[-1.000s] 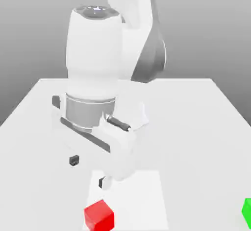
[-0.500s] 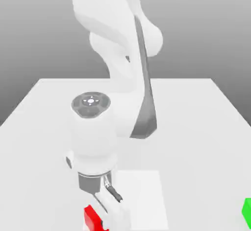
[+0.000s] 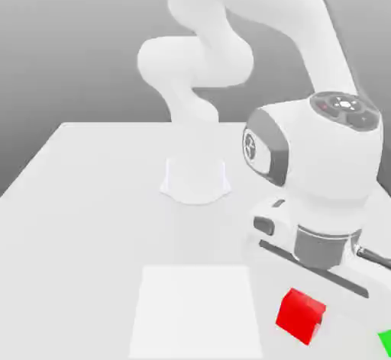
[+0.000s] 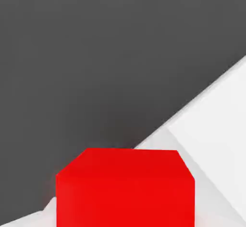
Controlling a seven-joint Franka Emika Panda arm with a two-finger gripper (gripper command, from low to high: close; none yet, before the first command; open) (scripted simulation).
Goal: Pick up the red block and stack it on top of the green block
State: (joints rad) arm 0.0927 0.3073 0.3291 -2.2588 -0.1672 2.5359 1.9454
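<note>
The red block (image 3: 300,316) hangs just under my white hand, near the table's front edge on the exterior view's right. My gripper (image 3: 304,305) is shut on it, and the block looks lifted off the table. In the hand view the red block (image 4: 125,187) sits very close to the camera, with the white table edge (image 4: 216,139) and dark floor behind it. A corner of the green block (image 3: 386,342) shows at the exterior view's lower right, a short way to the right of the red block and lower in the picture.
A brighter white square patch (image 3: 195,309) lies on the table (image 3: 76,198) at the front middle. The arm's round base (image 3: 195,179) stands toward the table's back, midway between left and right. My forearm arches over the right half.
The gripper came down on the red block at the front left and shut on it. The arm then swung to the exterior view's right, carrying the block toward the green one.
</note>
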